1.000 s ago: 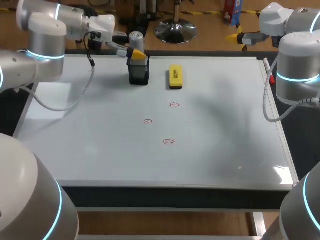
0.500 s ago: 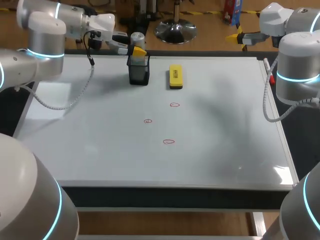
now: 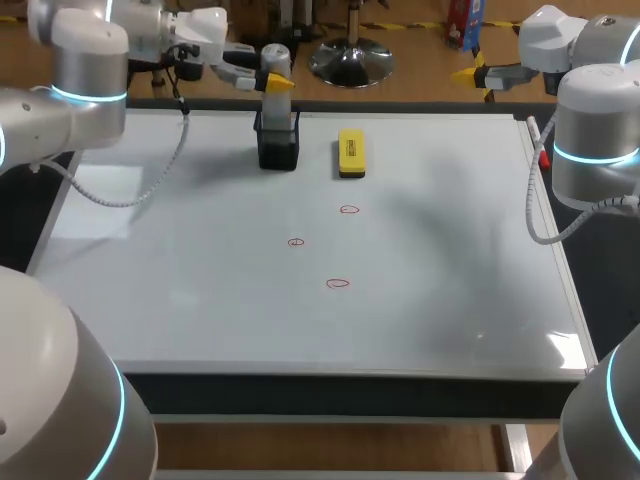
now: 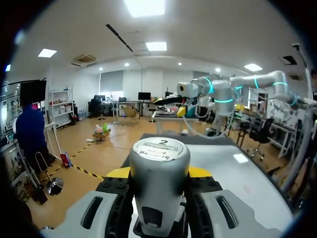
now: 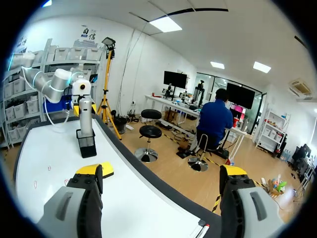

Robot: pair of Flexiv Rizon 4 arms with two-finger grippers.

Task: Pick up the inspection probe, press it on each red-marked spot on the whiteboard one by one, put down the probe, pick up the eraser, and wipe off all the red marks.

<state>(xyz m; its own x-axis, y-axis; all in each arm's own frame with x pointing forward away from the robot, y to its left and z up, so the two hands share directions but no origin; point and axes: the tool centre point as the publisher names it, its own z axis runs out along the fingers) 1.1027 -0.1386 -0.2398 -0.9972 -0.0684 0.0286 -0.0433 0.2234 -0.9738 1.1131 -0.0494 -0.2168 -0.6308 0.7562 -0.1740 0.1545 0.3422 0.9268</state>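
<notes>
Jaws on my left are clamped round the grey probe (image 4: 159, 183), and they've carried it higher than a second ago. Its lower end still looks to be inside the black holder (image 3: 277, 145) on the whiteboard (image 3: 450, 290). The yellow eraser (image 3: 350, 153) lies just right of the holder, unmoved. Three red marks (image 3: 338, 283) sit mid-board. The right jaws hang wide apart and empty off the far right corner, same as before.
</notes>
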